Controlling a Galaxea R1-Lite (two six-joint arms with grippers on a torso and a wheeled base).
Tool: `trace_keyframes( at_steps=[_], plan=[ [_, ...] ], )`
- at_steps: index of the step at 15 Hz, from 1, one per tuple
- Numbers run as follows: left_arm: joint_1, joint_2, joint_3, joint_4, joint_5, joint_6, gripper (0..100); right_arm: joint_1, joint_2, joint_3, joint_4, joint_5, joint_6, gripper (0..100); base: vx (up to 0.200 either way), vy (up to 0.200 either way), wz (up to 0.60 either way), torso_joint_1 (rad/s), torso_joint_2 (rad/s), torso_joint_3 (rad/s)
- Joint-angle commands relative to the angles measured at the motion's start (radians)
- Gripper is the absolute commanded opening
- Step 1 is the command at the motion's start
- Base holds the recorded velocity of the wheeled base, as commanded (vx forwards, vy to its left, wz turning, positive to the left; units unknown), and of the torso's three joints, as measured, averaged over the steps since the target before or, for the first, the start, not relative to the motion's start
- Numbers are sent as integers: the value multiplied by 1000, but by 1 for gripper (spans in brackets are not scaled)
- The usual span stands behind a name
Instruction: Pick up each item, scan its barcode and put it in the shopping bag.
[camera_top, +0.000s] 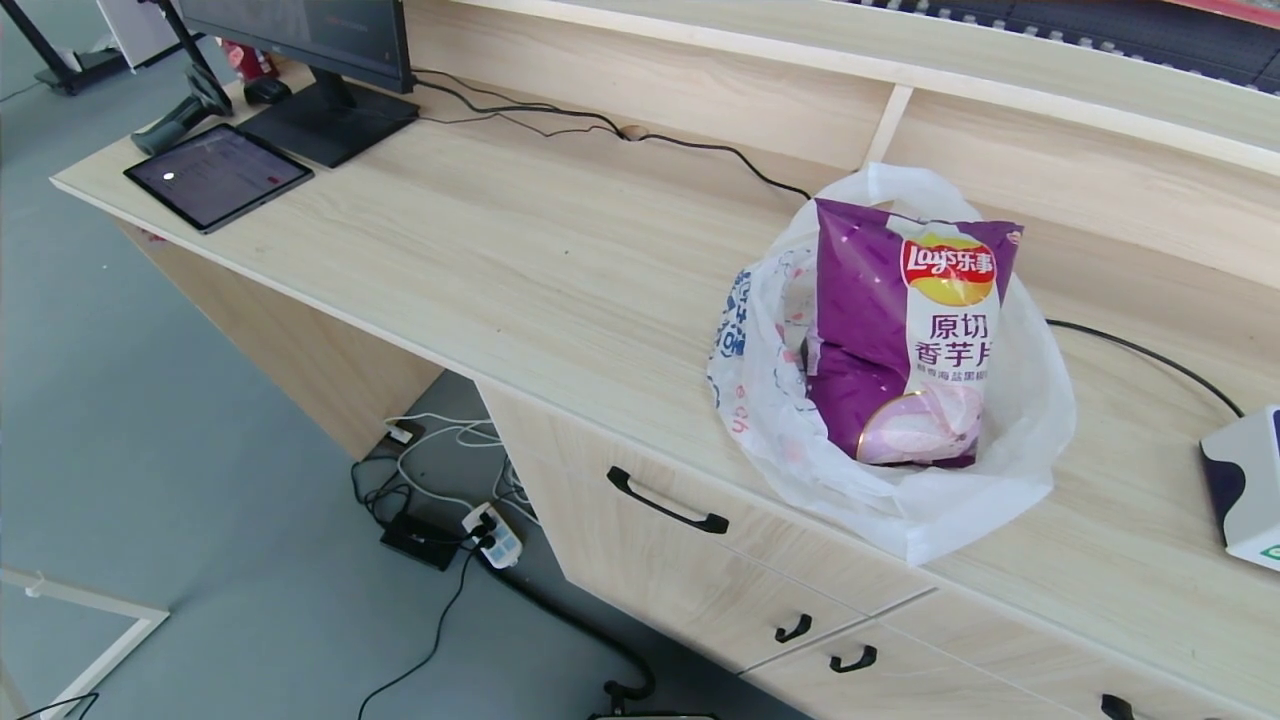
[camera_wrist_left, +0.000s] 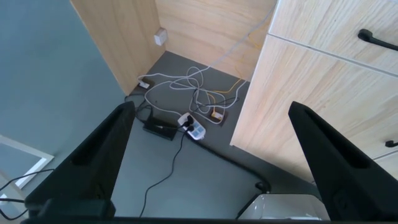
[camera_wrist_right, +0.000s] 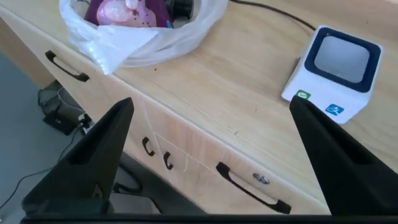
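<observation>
1. The wooden checkout counter (camera_top: 560, 270) ran across the head view, with drawers (camera_top: 660, 500) beneath its front edge; a tablet (camera_top: 218, 175) lay at its far left end, well apart from the task's things.
2. The white plastic shopping bag (camera_top: 1000, 500) sat near the counter's front edge with its mouth open upward; the barcode scanner stood further to the robot's right, apart from it.
3. The purple chip bag (camera_top: 905, 350) stood inside the shopping bag, its long axis roughly upright and leaning toward the back; a dark item (camera_wrist_right: 180, 7) showed beside it in the bag, too hidden to name.
4. The barcode scanner (camera_top: 1245, 485), a white box with a dark window, rested on the counter.
5. The right gripper (camera_wrist_right: 211, 104) hung over the counter's front edge, fingers spread wide and holding nothing; the shopping bag and scanner both lay beyond its fingertips, so this arm was judged the nearer to both.
6. The left gripper (camera_wrist_left: 211, 106) hung low beside the drawer fronts, above floor cables and a power strip (camera_wrist_left: 193, 127); its fingers were spread wide and empty.
</observation>
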Motion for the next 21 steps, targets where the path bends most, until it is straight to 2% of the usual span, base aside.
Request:
trace_keyframes(
  at_steps=[1, 3, 5, 8, 10, 14, 16, 19, 21],
  plan=[
    [-2, 0, 0, 1, 1, -3, 100, -1, -49, 215, -256, 9, -61, 100, 0, 0, 0, 0, 0, 0],
    [-2, 0, 0, 2, 2, -8, 100, 29, -106, 212, -140, 4, -100, 100, 0, 0, 0, 0, 0, 0],
    [-2, 0, 0, 2, 2, -15, 100, 29, -104, 206, -41, 10, -67, 100, 0, 0, 0, 0, 0, 0],
    [-2, 0, 0, 2, 2, -22, 100, 29, -104, 208, -47, 7, 37, 100, 0, 0, 0, 0, 0, 0],
    [0, 0, 0, 2, 4, -38, 100, 29, -104, 208, -51, 4, 92, 100, 0, 0, 0, 0, 0, 0],
    [0, 0, 0, 10, 4, -71, 100, 29, -104, 208, -53, 7, 94, 100, 0, 0, 0, 0, 0, 0],
    [0, 0, 0, 10, 4, -71, 100, 29, -104, 214, -67, 2, 91, 100, 0, 0, 0, 0, 0, 0],
    [0, 0, 0, 10, 4, -71, 100, 29, -104, 215, -67, -57, 68, 100, 0, 0, 0, 0, 0, 0],
    [0, 0, 0, 10, 5, -72, 100, 29, -104, 214, -10, -53, 25, 100, 0, 0, 0, 0, 0, 0]
  ],
)
